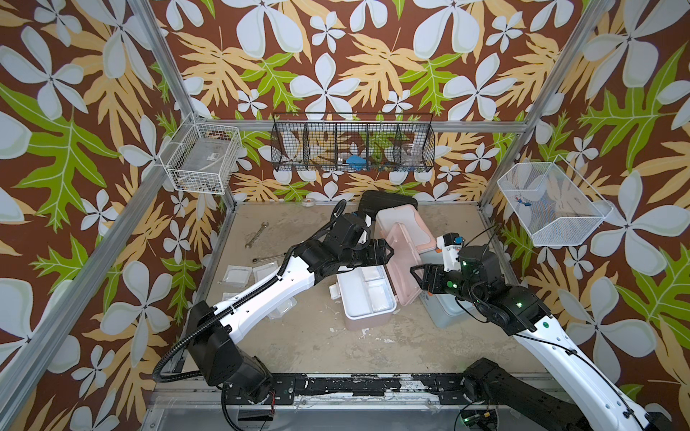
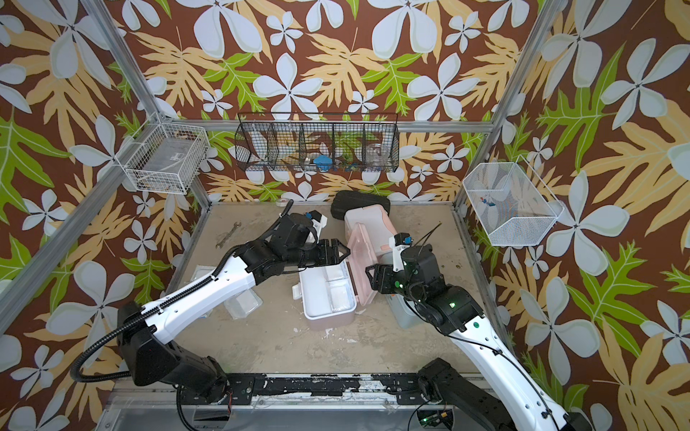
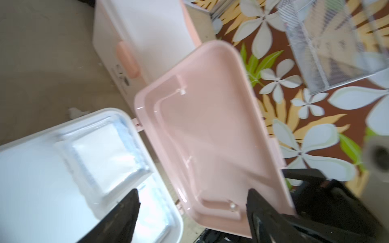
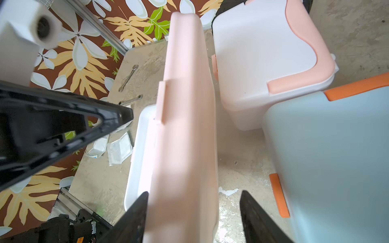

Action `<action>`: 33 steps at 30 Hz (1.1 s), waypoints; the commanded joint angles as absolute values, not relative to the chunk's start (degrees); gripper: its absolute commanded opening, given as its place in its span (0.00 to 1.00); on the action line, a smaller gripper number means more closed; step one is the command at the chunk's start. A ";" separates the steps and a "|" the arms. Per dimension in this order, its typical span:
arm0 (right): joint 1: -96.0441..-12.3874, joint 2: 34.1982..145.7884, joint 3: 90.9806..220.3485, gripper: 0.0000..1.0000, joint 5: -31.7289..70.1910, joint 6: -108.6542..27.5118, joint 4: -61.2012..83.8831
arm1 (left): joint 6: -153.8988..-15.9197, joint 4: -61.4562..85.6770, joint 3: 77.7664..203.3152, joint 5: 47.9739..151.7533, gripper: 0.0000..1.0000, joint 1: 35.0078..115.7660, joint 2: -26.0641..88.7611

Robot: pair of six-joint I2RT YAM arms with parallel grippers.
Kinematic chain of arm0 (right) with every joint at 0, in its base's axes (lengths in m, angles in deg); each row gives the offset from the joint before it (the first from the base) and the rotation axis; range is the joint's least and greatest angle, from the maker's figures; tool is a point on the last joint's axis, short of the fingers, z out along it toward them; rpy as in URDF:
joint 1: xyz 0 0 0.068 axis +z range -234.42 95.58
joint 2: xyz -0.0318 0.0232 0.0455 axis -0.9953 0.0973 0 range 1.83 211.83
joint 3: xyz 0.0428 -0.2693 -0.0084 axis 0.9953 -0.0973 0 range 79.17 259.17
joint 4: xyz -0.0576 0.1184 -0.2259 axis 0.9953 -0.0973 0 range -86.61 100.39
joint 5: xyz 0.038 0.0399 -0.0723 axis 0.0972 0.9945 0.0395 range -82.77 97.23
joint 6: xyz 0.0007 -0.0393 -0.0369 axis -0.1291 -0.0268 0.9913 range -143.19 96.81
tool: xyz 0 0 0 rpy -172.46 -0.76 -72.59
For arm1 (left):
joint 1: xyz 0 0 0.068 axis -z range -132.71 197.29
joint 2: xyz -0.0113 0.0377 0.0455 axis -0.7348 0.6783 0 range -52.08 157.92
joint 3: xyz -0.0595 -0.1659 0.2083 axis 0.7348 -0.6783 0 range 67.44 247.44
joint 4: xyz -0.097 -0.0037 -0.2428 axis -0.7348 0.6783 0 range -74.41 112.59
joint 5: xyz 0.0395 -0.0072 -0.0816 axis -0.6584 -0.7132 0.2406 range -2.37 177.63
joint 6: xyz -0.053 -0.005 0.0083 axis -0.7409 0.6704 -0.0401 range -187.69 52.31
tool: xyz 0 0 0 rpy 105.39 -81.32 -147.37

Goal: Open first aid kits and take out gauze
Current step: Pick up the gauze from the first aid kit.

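Observation:
The pink and white first aid kit [image 1: 351, 317] lies open mid-table, its pink lid [image 1: 401, 261] [image 3: 210, 136] [image 4: 185, 126] standing upright. Gauze [image 1: 377, 294] [image 3: 105, 155] packets lie inside the white base. My left gripper [image 1: 386, 250] [image 3: 193, 190] is open at the lid's inner face, over the base. My right gripper [image 1: 414, 270] [image 4: 193, 191] is open astride the lid's edge: one finger lies against it, the other stands apart. The white and peach kit [image 1: 403, 227] [image 4: 263, 52] and the blue and orange kit [image 1: 444, 313] [image 4: 336, 157] are shut.
More gauze packets [image 1: 239, 276] [image 4: 120, 150] lie on the table at the left, partly under my left arm. Two wrenches [image 1: 257, 234] lie beyond them. A black ribbed case [image 1: 386, 203] and a tape roll [image 1: 308, 202] sit by the back wall. Wire baskets hang on the walls.

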State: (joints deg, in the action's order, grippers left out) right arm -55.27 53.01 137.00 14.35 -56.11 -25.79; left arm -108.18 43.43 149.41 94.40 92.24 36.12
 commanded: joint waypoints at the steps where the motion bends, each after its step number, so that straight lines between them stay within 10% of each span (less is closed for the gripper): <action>1: -55.31 52.93 137.13 0.67 14.00 -55.35 -25.91 | -103.98 52.55 149.64 83.00 0.76 92.11 37.17; 33: -55.37 52.72 135.42 0.67 15.14 -55.11 -24.43 | -102.68 53.74 151.81 80.57 0.00 91.85 47.02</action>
